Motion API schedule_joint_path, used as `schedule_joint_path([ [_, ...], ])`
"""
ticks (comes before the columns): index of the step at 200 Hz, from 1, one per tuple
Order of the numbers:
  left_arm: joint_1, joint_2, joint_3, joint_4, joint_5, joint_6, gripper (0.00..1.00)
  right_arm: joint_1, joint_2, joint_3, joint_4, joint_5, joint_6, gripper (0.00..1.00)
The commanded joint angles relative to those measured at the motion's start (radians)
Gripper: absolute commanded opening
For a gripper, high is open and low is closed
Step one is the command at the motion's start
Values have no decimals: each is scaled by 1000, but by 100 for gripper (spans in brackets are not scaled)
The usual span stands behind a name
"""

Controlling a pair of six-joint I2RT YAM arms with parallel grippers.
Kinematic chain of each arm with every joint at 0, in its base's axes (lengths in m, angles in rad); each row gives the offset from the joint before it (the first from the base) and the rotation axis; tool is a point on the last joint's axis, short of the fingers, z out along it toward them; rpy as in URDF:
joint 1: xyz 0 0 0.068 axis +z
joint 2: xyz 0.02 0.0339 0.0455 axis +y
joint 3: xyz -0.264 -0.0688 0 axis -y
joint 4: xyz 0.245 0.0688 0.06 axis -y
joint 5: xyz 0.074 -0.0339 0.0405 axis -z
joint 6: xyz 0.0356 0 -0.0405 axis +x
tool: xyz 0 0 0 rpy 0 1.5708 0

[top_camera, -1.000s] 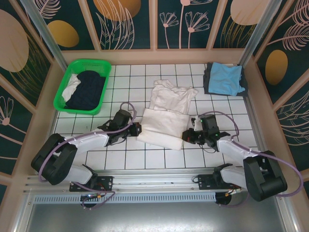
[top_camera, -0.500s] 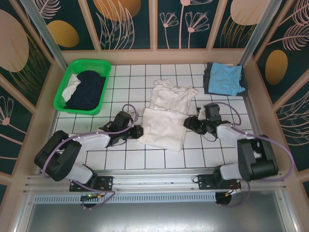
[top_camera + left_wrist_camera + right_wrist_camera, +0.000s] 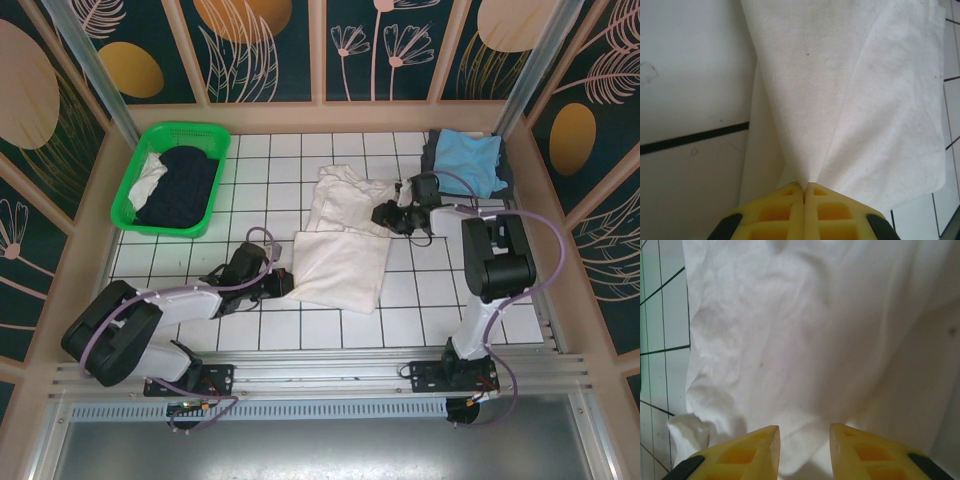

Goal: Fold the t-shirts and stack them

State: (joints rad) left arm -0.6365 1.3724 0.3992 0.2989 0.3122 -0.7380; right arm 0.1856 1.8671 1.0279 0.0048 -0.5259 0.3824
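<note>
One worktop [image 3: 260,330] is overlaid at its middle by the half-folded white t-shirt [image 3: 345,240], whose near left edge is pinched by the left gripper [image 3: 804,190]; the right gripper [image 3: 804,435] is held spread over its far right side.

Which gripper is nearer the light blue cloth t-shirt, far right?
Right. The right gripper is just left of the light blue t-shirt; the left gripper, pinching the white t-shirt, is much farther.
</note>
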Motion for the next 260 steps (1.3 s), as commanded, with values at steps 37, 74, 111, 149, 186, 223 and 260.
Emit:
schedule_joint_path([
  [37,-8,-38,10,-45,-91,-1,36,-3,185,275,-147,1,-92,33],
  [74,-7,24,224,-226,-238,99,50,17,267,457,-265,5,-141,32],
  [111,1,315,674,-429,-404,213,66,75,107,412,-336,205,-138,38],
  [149,38,720,1117,-547,-405,288,73,80,-100,108,-197,235,-37,41],
  [186,94,972,1412,-614,-368,312,81,77,-121,-2,-119,222,-5,46],
  [223,118,1086,1530,-650,-292,309,41,72,-7,91,-136,254,-39,47],
  [260,146,998,1362,-561,-257,278,10,74,78,214,-184,269,-81,44],
])
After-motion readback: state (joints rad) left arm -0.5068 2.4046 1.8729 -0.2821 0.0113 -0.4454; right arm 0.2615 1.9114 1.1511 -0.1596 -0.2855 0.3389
